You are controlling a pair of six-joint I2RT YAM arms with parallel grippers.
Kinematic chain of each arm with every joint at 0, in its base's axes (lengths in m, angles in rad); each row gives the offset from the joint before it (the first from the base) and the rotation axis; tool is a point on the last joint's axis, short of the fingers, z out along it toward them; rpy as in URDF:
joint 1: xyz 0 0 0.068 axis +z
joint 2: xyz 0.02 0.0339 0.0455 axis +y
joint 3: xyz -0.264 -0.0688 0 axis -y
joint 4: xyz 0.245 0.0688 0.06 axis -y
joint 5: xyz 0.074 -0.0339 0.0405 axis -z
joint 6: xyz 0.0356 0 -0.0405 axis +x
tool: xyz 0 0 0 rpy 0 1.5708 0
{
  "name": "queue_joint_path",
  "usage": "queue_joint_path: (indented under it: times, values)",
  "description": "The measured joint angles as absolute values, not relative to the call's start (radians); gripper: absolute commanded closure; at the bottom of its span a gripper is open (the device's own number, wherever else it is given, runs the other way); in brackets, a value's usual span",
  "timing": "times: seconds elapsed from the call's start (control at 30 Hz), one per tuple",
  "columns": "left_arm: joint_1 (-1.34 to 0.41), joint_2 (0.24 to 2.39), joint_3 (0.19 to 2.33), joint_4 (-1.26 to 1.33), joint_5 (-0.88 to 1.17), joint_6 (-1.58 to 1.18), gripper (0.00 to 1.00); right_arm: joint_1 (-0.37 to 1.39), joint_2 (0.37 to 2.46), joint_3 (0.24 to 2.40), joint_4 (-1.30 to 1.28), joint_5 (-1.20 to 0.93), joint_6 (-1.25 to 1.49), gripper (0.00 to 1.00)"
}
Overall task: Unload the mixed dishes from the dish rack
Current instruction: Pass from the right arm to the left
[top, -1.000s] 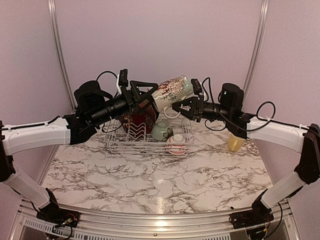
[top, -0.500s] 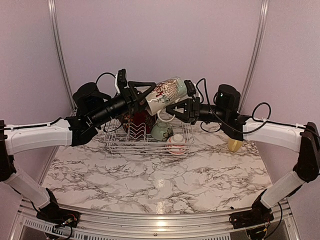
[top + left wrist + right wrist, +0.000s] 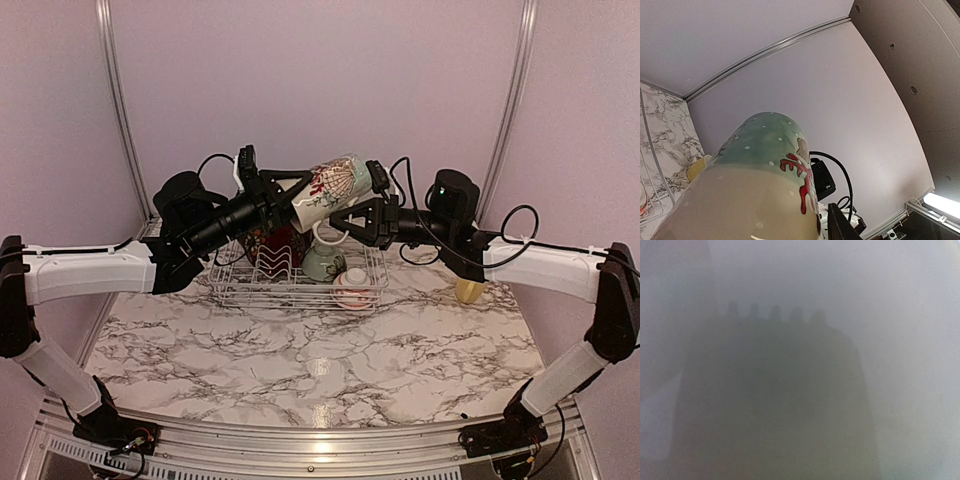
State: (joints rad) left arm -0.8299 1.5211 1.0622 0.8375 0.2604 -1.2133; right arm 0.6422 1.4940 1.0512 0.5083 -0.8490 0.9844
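Observation:
A cream mug point(image 3: 335, 185) with a green band and red pattern hangs tilted in the air above the white wire dish rack point(image 3: 230, 290). My right gripper point(image 3: 368, 195) is shut on its handle. My left gripper point(image 3: 285, 190) has its jaws around the mug's left end. In the left wrist view the mug point(image 3: 755, 175) fills the lower frame with one dark finger point(image 3: 840, 225) right beside it; contact is not clear. In the rack are a dark-red plate point(image 3: 275, 240), a pale green piece point(image 3: 323, 262) and a red-white bowl point(image 3: 352, 288). The right wrist view is a grey blur.
A yellow mug point(image 3: 468, 290) stands on the marble table right of the rack, below the right arm; it also shows in the left wrist view point(image 3: 697, 167). The rack sits at the table's far edge against the back wall.
The right gripper has carried the mug leftward between the left gripper's fingers. The left jaws have narrowed around the mug's left end.

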Motion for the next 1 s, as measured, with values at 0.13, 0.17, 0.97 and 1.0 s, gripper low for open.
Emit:
queue_joint_path:
  times: [0.13,0.17,0.97,1.0]
  values:
    - [-0.827,1.521,1.062,0.84,0.253,-1.213,0.78,0.642,1.496,1.051,0.508,-0.849,0.984,1.0]
    - [-0.827,1.521,1.062,0.84,0.252,-1.214,0.81,0.642,1.497,1.051,0.508,-0.849,0.984,1.0]
    - [-0.831,1.478,1.013,0.766,0.207,-1.206,1.0,0.654,1.492,1.05,0.445,-0.714,0.865,0.22]
    - [-0.831,1.475,1.013,0.752,0.202,-1.205,1.0,0.654,1.483,1.049,0.426,-0.698,0.857,0.19]
